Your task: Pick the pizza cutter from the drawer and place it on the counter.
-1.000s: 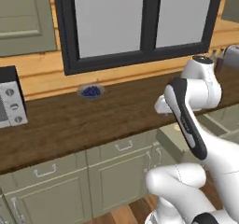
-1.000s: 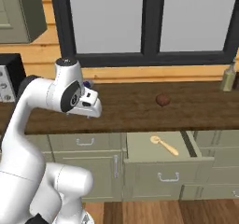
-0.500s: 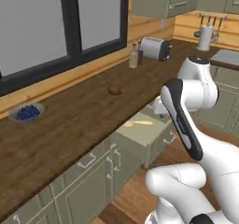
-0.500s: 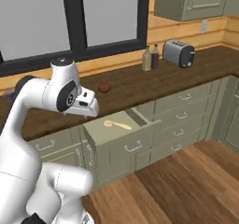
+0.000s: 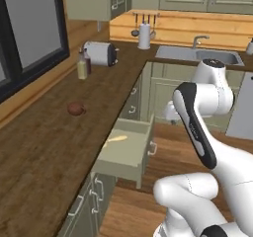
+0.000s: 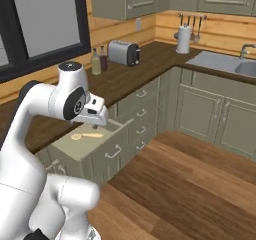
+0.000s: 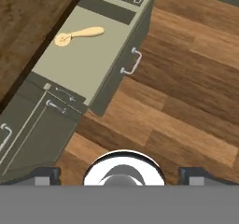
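- The drawer (image 7: 84, 55) stood pulled out from the cabinet run below the counter (image 5: 44, 152), its flat front panel and thin bar handle facing the wooden floor (image 7: 186, 101).
- The pizza cutter (image 7: 78, 34) lay flat on the drawer's pale bottom, near the back of the box and close under the counter's edge; its round disc was toward the counter side and its stubby handle pointed along the drawer.
- In the left base view the pizza cutter (image 5: 116, 139) showed as a tan sliver inside the drawer (image 5: 129, 154); in the right base view it (image 6: 86, 135) lay in the drawer (image 6: 95, 146) just below the robot's hand.
- The gripper (image 7: 119, 174) hung over the floor in front of the drawer, well apart from the cutter. In the hand view the cutter sat far up and to the left of the two finger tips (image 7: 46, 175).
- The finger tips stood wide apart at the bottom of the hand view, with nothing between them.
- On the counter, a brown round lump (image 5: 75, 108) rested beside the drawer's spot, and farther along stood two bottles (image 5: 82, 65) and a toaster (image 5: 100, 53).
- Past the corner, a sink (image 5: 197, 57) was set into the counter, with a paper-towel roll (image 5: 144, 35) near the wall.
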